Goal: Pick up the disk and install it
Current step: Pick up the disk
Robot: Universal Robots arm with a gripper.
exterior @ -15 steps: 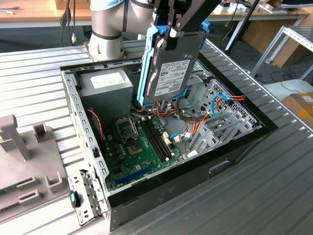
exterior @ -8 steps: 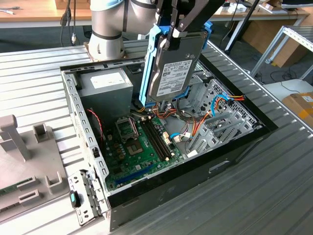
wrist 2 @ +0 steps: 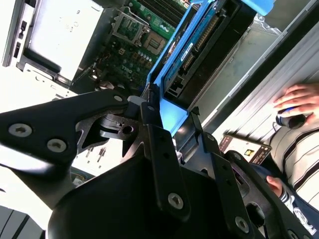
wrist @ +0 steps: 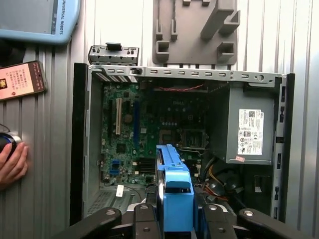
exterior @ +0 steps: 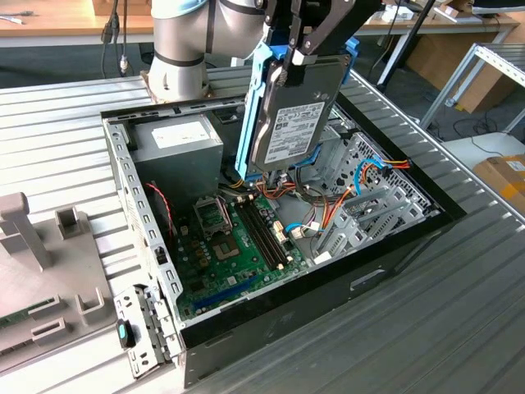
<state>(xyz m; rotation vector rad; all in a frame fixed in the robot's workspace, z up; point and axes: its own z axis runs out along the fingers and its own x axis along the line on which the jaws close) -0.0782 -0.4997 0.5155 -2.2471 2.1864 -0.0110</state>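
The disk (exterior: 294,115) hangs upright over the open computer case (exterior: 394,254), its dark casing and white label facing the exterior camera and a blue rail running down the edge on the exterior view's left. My gripper (exterior: 297,56) is shut on its upper end. In the second wrist view the disk (wrist 2: 192,50) shows edge-on with its blue rail, clamped in the gripper (wrist 2: 172,117). In the first wrist view the blue rail of the disk (wrist: 174,186) rises from the gripper (wrist: 177,215) above the motherboard (wrist: 149,129).
Inside the case are a grey power-supply box (exterior: 176,139), the motherboard (exterior: 230,246) and a metal drive cage with cables (exterior: 369,189). A grey fixture (exterior: 33,246) lies beside the case. A person's hand (wrist: 12,162) rests on the table near a small device (wrist: 20,79).
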